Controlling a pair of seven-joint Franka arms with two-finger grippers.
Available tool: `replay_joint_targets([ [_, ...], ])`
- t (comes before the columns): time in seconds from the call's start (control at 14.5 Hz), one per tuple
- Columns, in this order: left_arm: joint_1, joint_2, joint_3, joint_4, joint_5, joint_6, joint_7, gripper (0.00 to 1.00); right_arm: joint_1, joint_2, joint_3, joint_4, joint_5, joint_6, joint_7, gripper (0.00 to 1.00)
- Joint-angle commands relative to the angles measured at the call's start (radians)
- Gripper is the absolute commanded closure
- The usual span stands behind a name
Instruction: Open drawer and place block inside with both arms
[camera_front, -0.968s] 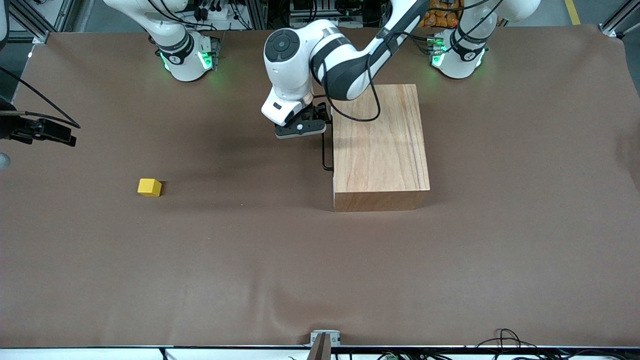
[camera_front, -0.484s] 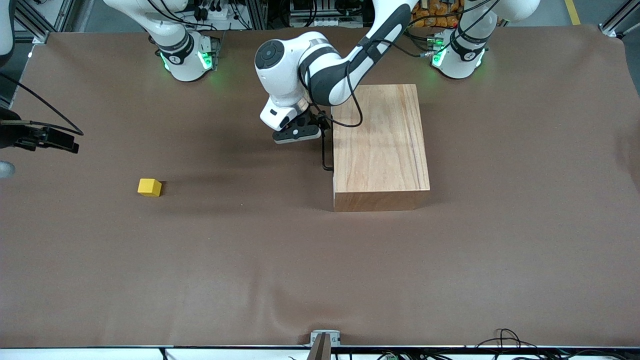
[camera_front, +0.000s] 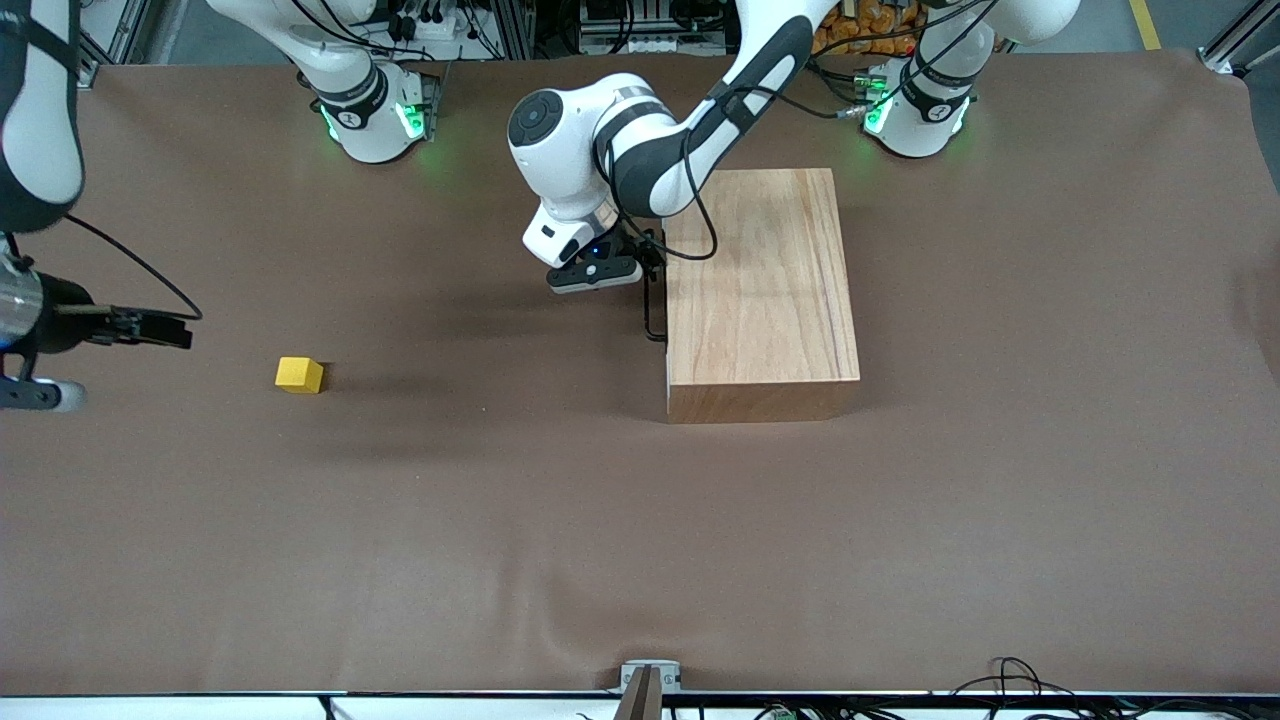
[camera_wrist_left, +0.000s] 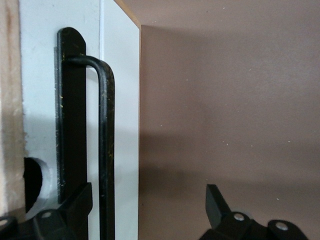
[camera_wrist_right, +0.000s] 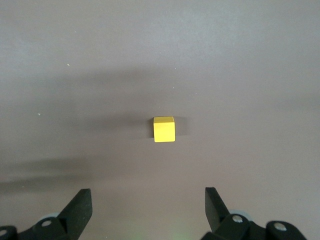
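The drawer is shut in the large light-wood box (camera_front: 760, 290). Its black wire handle (camera_front: 652, 310) is on the side facing the right arm's end. My left gripper (camera_front: 640, 265) is at the handle's end farther from the front camera. In the left wrist view the gripper (camera_wrist_left: 148, 200) is open, and the handle bar (camera_wrist_left: 106, 150) on the white front panel (camera_wrist_left: 122, 125) runs between the fingers, close to one fingertip (camera_wrist_left: 80, 200). The yellow block (camera_front: 299, 374) lies on the cloth toward the right arm's end. My right gripper (camera_wrist_right: 148, 205) is open and empty, up in the air near the block (camera_wrist_right: 164, 129).
Brown cloth (camera_front: 640, 540) covers the whole table. The two green-lit arm bases (camera_front: 375, 115) stand along the edge farthest from the front camera. The right arm's forearm (camera_front: 40, 120) hangs over that arm's end of the table. A small metal bracket (camera_front: 650, 680) sits at the nearest edge.
My left gripper has settled lower and closer onto the handle. My right arm has swung nearer to the front camera and closer to the block. Block and box have not moved.
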Motion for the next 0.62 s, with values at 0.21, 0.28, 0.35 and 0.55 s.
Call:
replay_joint_targets([
  [0.21,-0.005,0.037,0.008,0.03,0.059,0.033,0.001,0.0,-0.11,0.12,0.007,0.0,0.182,0.011,-0.007,0.0],
  [0.28,-0.003,0.035,0.008,0.03,0.059,0.047,0.002,0.0,-0.116,0.128,0.005,-0.009,0.177,0.036,-0.008,0.0],
  [0.35,-0.002,0.035,0.008,0.032,0.059,0.062,0.004,0.0,-0.125,0.128,0.005,-0.033,0.162,0.072,-0.01,0.0],
  [0.55,0.0,0.037,0.008,0.032,0.058,0.128,0.001,0.0,-0.118,0.117,0.005,-0.148,0.13,0.205,-0.004,0.0],
])
